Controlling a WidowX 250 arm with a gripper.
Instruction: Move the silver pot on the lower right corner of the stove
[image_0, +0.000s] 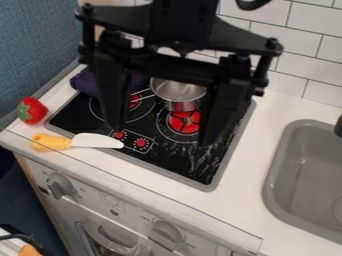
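The black gripper (160, 132) hangs over the stove in the upper middle of the camera view, its two fingers spread wide apart with nothing held between them. Between and behind the fingers, the silver pot (178, 92) stands upright toward the back of the stove, beside a red burner; its thin handle points left, partly behind the left finger. The black stove top (180, 159) has a bare lower right corner with white marbling.
A yellow-handled knife (93, 140) lies across the stove's front left edge, and a strawberry (31, 110) sits at the far left. Dark purple cloth (85, 82) is at the back left. The grey sink (272, 172) is on the right.
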